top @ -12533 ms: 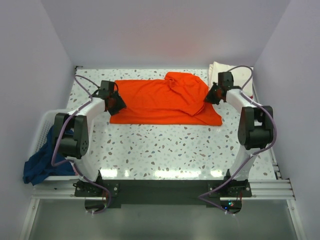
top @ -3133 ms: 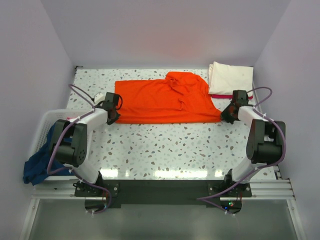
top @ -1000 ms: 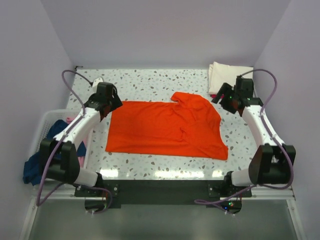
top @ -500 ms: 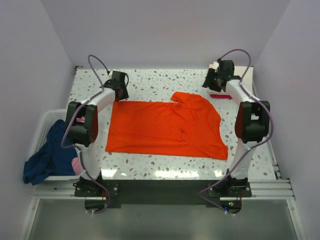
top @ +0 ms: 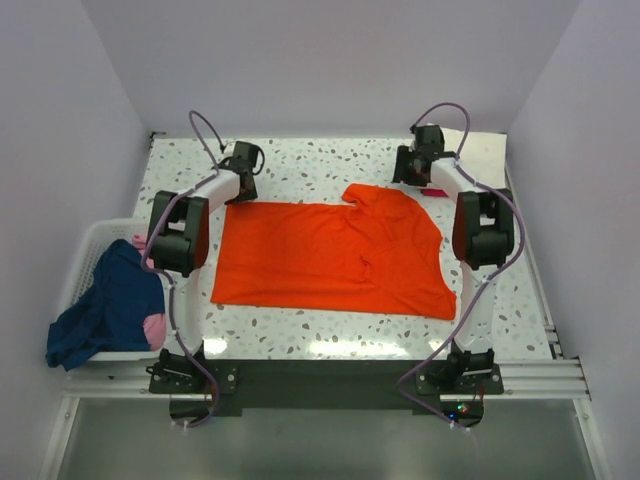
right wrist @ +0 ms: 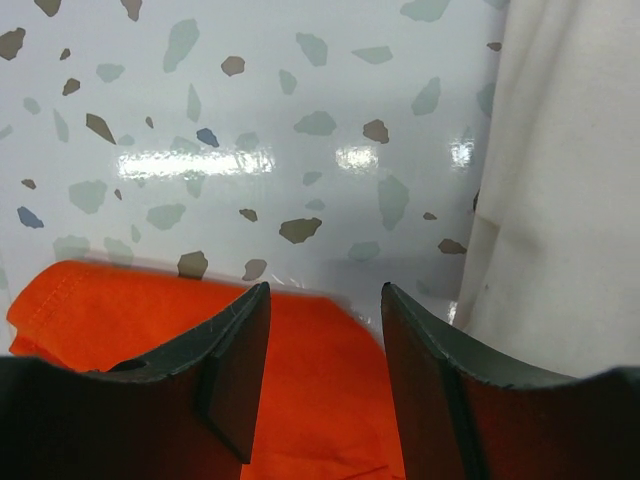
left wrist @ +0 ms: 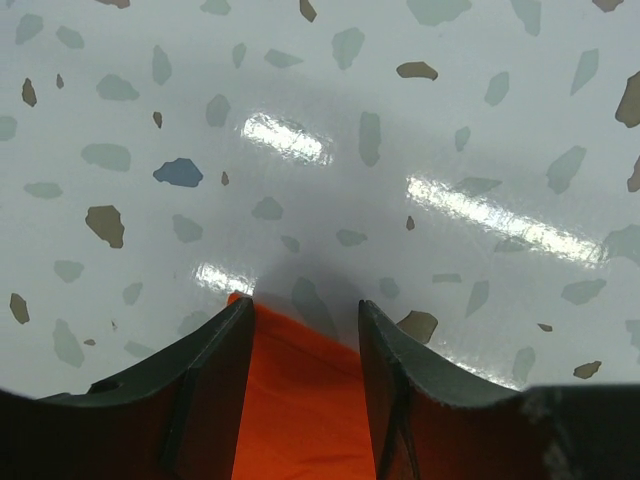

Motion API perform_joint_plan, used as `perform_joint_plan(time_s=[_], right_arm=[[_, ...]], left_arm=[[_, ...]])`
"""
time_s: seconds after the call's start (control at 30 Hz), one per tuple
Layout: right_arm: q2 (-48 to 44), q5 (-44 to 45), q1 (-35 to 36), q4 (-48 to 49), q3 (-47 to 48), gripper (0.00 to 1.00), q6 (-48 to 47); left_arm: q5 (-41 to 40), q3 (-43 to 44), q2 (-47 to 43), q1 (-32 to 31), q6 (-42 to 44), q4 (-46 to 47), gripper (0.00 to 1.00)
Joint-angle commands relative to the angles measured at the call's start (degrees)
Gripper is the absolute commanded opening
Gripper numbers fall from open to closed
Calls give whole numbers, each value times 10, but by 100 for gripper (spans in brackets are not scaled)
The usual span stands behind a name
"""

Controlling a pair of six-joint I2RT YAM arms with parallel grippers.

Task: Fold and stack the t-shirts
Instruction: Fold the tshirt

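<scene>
The orange t-shirt lies spread flat in the middle of the table. My left gripper sits at its far left corner. In the left wrist view the left gripper is open, its jaws astride the orange corner without pinching it. My right gripper is at the shirt's far right edge. The right wrist view has the right gripper open too, with orange cloth between the fingers. A folded cream-white t-shirt lies at the far right, and shows as cream-white cloth beside the right gripper.
A white slatted basket stands off the table's left edge, holding a navy t-shirt and a bit of pink cloth. A thin red strip shows under the cream shirt's near edge. Walls close in the table on three sides.
Both arms have swung from the shirt's sides to its far corners, and the right jaws have opened while the left have narrowed slightly. The orange shirt has not moved in the last second.
</scene>
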Motion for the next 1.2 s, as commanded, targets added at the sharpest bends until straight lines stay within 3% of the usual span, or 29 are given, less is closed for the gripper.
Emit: perform_joint_plan(time_s=[0.0,0.4,0.7,1.17], right_arm=[[-1,20,-4,-4,33,52,-29],[31,-6,-3,-24,47,52,-37],[29,-25,0,-18,32,52,-32],[15,-49,0,-17,14,52,-27]], left_arm=[[-24,13,-7,-1,-15,-17,51],[-24,18,-21,-1,-24,-29,50],[-28,22,-45,-1,-18,-43,57],[-20,19,-22,-1,-22,-47,51]])
